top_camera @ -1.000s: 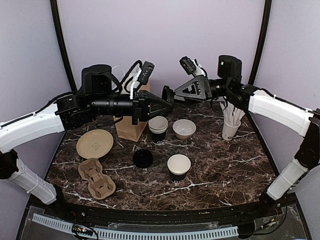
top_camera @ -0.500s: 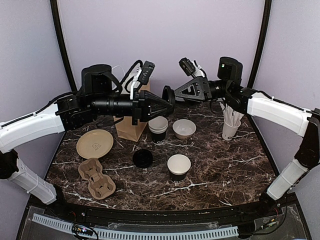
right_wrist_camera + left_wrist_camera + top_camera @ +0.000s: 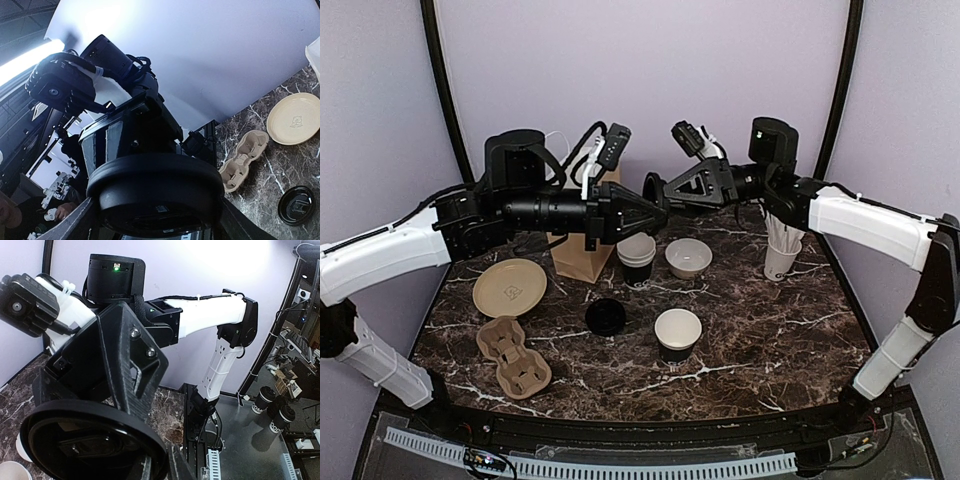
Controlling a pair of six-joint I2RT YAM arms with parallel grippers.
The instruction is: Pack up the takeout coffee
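Cups first: one open cup (image 3: 677,335) with nothing on top stands near the front middle of the surface (image 3: 800,340). A stack (image 3: 637,250) of more cups stands behind it, with a brown bag (image 3: 578,258) just beside it on one side and a white bowl (image 3: 688,257) on the other. Both arms are up in the air over the back of the surface, tips nose to nose above that stack. The left end effector (image 3: 658,207) is clamped on a black lid (image 3: 155,187), holding it up on edge so its face points at the other arm. The right end effector (image 3: 666,187) is right at the lid with its fingers (image 3: 75,222) spread wide, one on each side of the rim. Honestly can't tell from its wrist view whether they're touching it or just shy of it. In the left wrist view the lid fills the bottom corner, with the right arm's black body close behind it. A second lid (image 3: 606,317) lies flat on the surface, just left of the open cup. Further left there's a tan plate (image 3: 509,287) and, nearer the front, a cardboard carrier (image 3: 513,356), both apart from the cups. A white straw cup (image 3: 781,255) stands at the back right, under the right arm.
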